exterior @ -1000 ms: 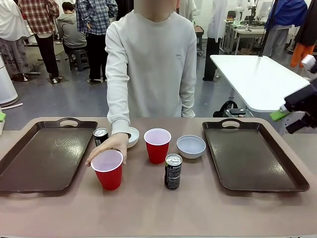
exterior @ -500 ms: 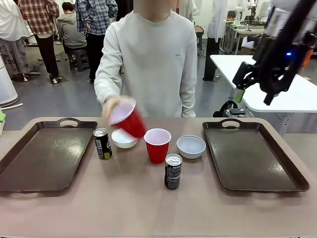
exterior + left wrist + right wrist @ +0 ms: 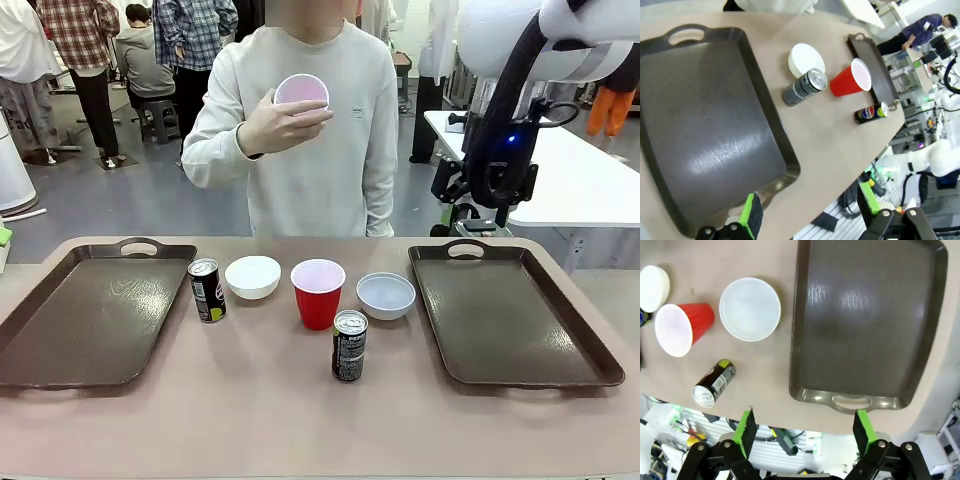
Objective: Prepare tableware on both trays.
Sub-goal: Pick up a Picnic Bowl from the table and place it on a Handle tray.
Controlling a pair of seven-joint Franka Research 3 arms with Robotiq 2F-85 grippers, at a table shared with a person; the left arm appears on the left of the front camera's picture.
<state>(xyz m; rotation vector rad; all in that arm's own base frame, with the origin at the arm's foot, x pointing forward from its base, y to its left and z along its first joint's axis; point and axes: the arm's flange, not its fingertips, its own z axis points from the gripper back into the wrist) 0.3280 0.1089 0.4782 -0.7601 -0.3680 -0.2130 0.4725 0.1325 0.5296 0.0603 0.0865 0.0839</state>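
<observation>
A person's hand holds one red cup (image 3: 301,92) at chest height, its white inside facing me. The other red cup (image 3: 318,292) stands mid-table between two white bowls (image 3: 253,276) (image 3: 386,295). One dark can (image 3: 206,289) stands by the left tray (image 3: 95,310), and another can (image 3: 349,345) stands nearer me. The right tray (image 3: 510,310) holds nothing. My right arm (image 3: 503,150) hangs above that tray's far end. Its gripper (image 3: 804,430) is open over the tray (image 3: 865,325), with nothing between its fingers. My left gripper (image 3: 810,207) is open high up, short of the left tray (image 3: 705,115).
In the right wrist view a bowl (image 3: 750,309), the red cup (image 3: 682,327) and a can (image 3: 714,382) lie left of the tray. A white table (image 3: 560,170) stands behind at the right. Other people stand far back.
The person has lifted a red cup off the table, uncovering a white bowl, and raised it to chest height. My right arm has swung in from the right edge.
</observation>
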